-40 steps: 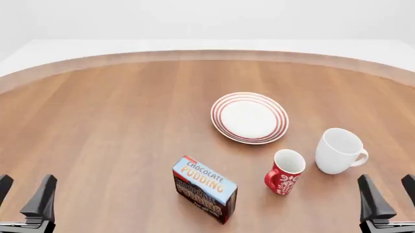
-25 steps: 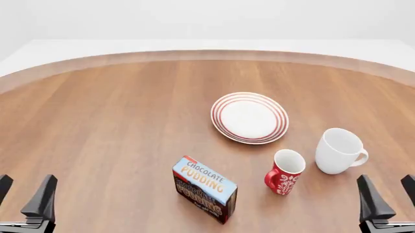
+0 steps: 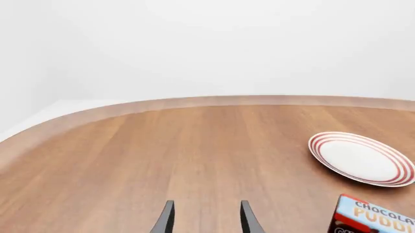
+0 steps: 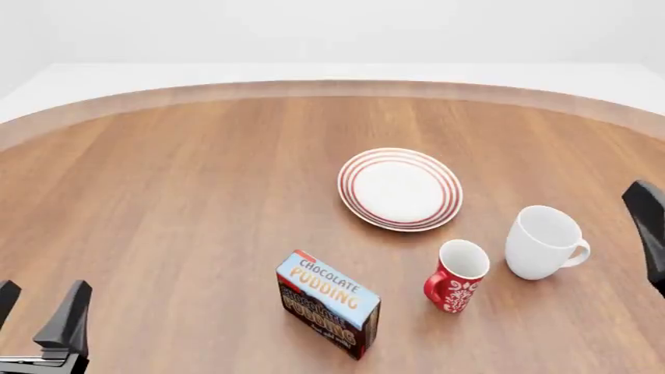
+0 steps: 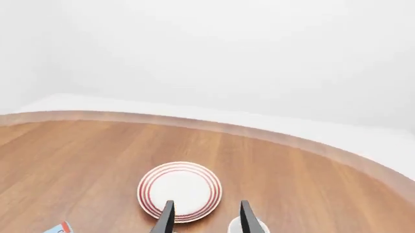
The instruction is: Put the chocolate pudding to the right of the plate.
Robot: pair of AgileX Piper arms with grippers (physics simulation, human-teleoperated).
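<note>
The chocolate pudding (image 4: 327,302) is a carton with a light-blue top and dark sides, standing on the wooden table near the front, left of the red mug. The plate (image 4: 400,189), white with red rings, lies further back at centre right. My left gripper (image 4: 36,318) stands open at the front left corner, far from the carton. In the left wrist view the left gripper (image 3: 206,221) holds nothing, with the pudding (image 3: 372,218) and plate (image 3: 360,158) off to one side. My right gripper (image 5: 206,218) is open and raised at the right edge, looking at the plate (image 5: 180,190).
A red patterned mug (image 4: 457,275) and a white mug (image 4: 543,242) stand on the table to the right of the plate and a little nearer the front than it. The table's curved far edge (image 4: 332,87) runs across the back. One right finger (image 4: 646,222) shows beside the white mug.
My right gripper has risen and moved forward from the front right corner to the right edge beside the white mug. The left gripper and all objects are unmoved.
</note>
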